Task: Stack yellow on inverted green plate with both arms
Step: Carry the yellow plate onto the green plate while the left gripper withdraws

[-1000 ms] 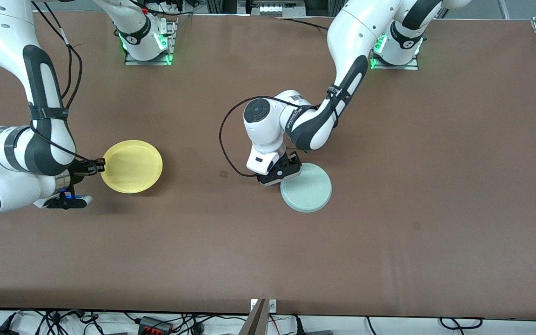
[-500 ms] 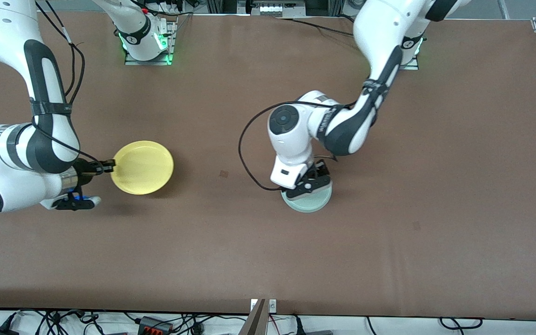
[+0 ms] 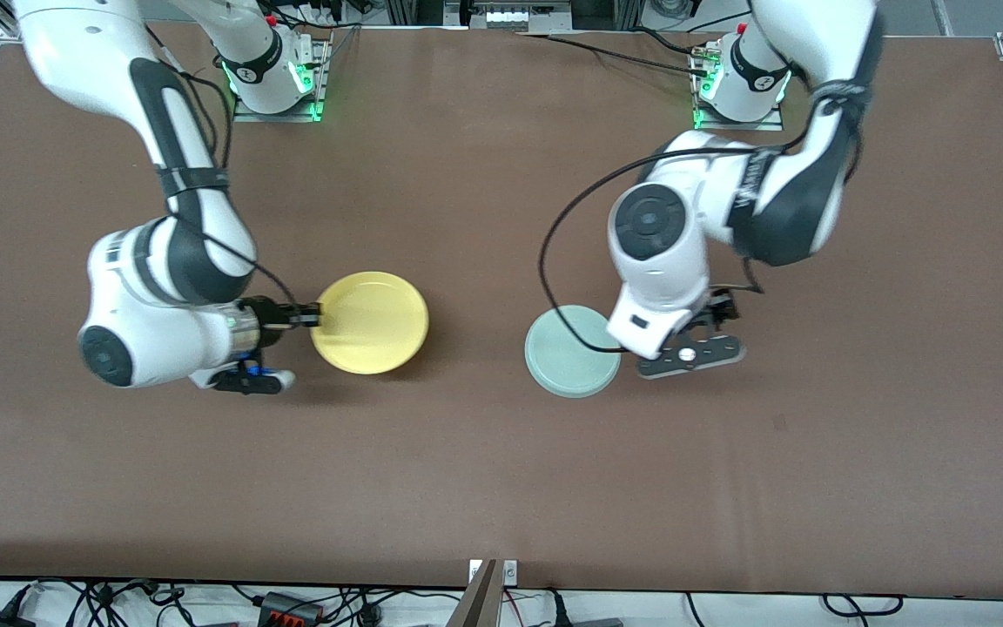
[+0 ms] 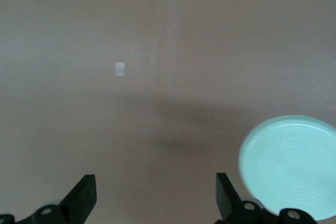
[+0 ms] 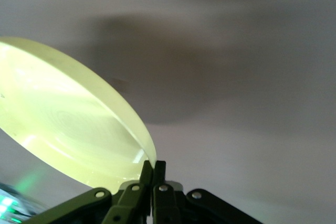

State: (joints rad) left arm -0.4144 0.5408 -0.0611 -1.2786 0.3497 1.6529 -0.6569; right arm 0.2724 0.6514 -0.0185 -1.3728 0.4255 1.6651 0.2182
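The yellow plate hangs slightly tilted well above the table, casting a shadow below it. My right gripper is shut on its rim at the edge toward the right arm's end; in the right wrist view the fingertips pinch the yellow plate. The green plate lies upside down on the table near the middle. My left gripper hovers open beside it, toward the left arm's end, holding nothing. In the left wrist view the left gripper is over bare table, with the green plate off to one side.
The brown table carries only the two plates. The arm bases stand along its edge farthest from the front camera. Cables and a power strip lie off the nearest edge. The left arm's black cable loops above the table.
The right arm has carried the yellow plate toward the green plate. The left gripper, still open, has moved from over the green plate to beside it and risen.
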